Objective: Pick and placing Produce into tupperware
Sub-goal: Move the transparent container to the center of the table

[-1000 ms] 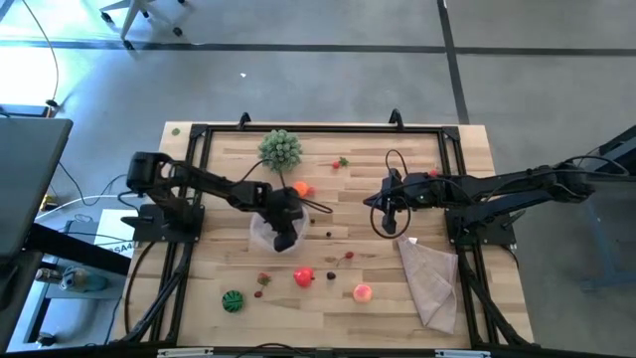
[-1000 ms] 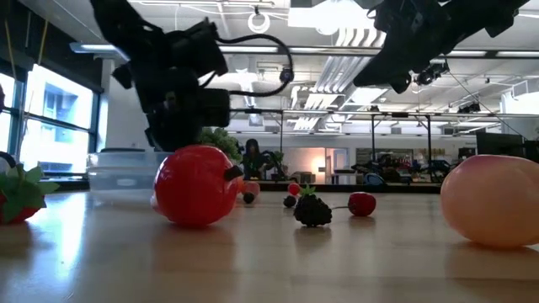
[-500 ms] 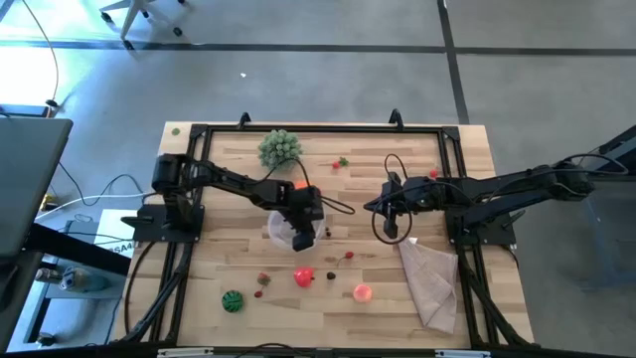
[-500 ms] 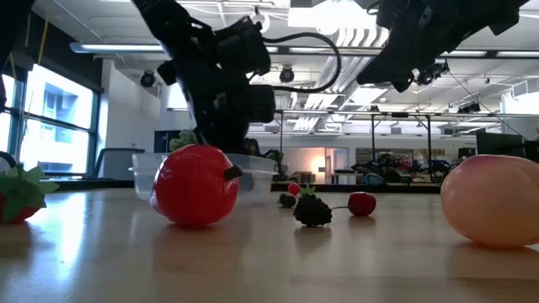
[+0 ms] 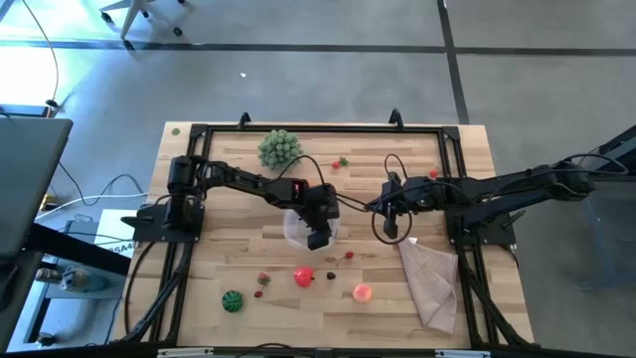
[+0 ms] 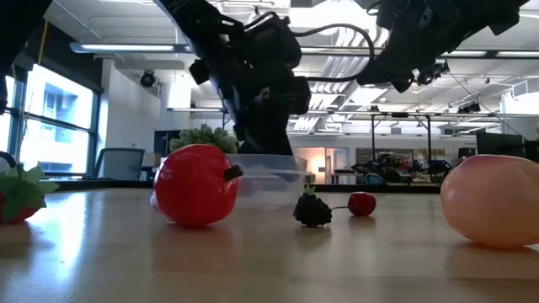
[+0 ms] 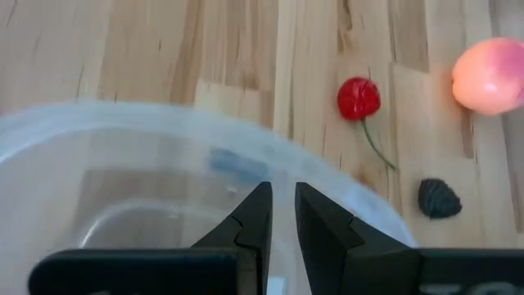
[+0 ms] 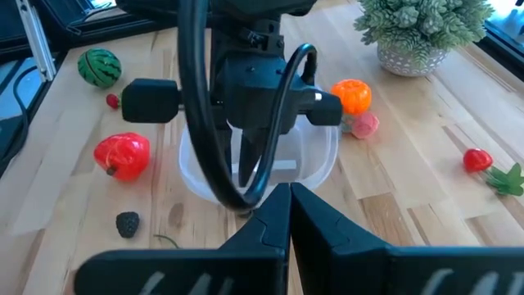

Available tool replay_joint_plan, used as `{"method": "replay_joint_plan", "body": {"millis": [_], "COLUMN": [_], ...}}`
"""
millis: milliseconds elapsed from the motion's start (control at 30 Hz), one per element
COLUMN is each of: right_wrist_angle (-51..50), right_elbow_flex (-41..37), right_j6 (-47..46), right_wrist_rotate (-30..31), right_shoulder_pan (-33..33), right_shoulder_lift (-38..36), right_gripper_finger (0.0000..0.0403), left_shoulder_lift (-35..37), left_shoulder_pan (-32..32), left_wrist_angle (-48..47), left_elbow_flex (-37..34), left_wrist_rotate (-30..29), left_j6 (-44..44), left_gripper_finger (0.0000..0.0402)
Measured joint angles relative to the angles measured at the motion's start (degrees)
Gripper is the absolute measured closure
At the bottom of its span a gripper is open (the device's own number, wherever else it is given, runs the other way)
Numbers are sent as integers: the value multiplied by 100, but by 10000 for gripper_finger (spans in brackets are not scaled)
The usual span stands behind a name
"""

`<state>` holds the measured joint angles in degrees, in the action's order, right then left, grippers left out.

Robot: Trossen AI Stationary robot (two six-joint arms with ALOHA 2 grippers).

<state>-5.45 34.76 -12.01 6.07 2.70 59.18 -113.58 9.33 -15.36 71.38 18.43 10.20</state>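
Observation:
The tupperware (image 5: 294, 227), a round clear tub with a whitish rim (image 7: 123, 115), stands on its base at mid-table. My left gripper (image 5: 318, 239) reaches down into it, slightly open. Loose produce lies on the wood around it: a red fruit (image 5: 303, 275), a pink peach (image 5: 363, 291), a cherry (image 7: 359, 98), a blackberry (image 7: 440, 199), a green melon (image 5: 232, 301), an orange piece (image 8: 352, 96) and a strawberry (image 5: 341, 161). My right gripper (image 5: 381, 206) hangs shut above the table, right of the tub, holding nothing. My left gripper (image 7: 282, 192) slants down from the table's left into the tupperware. Its slightly open fingertips (image 7: 260, 201) stand against the inside of the wall toward the table's right (image 7: 327, 176), just under the rim. Whether any wall sits between the fingers, I cannot tell. The tub's base stays on the table.
A bushy potted plant (image 5: 280, 147) stands at the far side. A tan cloth (image 5: 429, 278) lies at the near right. Black frame rails (image 5: 199, 219) run along the table's sides. Bare wood (image 5: 248, 249) shows left of the tub.
My left gripper has travelled toward the table's right edge, staying slightly open. The tupperware has slid along the table with it, upright, from left of the red fruit to a spot close to the cherry and blackberry.

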Motion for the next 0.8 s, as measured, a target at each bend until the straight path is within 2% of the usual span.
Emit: {"method": "replay_joint_plan", "body": {"millis": [133, 267, 433, 800], "right_wrist_angle": [-31, -81, -98, -94], "right_elbow_flex": [0, 0, 0, 0], "right_j6": [0, -7, -11, -15], "right_wrist_rotate": [0, 0, 0, 2], "right_shoulder_pan": [0, 0, 0, 0], "right_shoulder_lift": [0, 0, 0, 0], "right_gripper_finger": [403, 403, 403, 403], "left_shoulder_lift": [0, 0, 14, 8], "left_shoulder_pan": [-40, -162, -459, -1043], "left_wrist_angle": [-210, -801, -1433, -1156], "left_elbow_flex": [39, 35, 38, 34], "left_wrist_rotate": [-8, -21, -471, -559], "left_j6": [-9, -11, -7, 73], "left_gripper_finger": [355, 355, 355, 355]}}
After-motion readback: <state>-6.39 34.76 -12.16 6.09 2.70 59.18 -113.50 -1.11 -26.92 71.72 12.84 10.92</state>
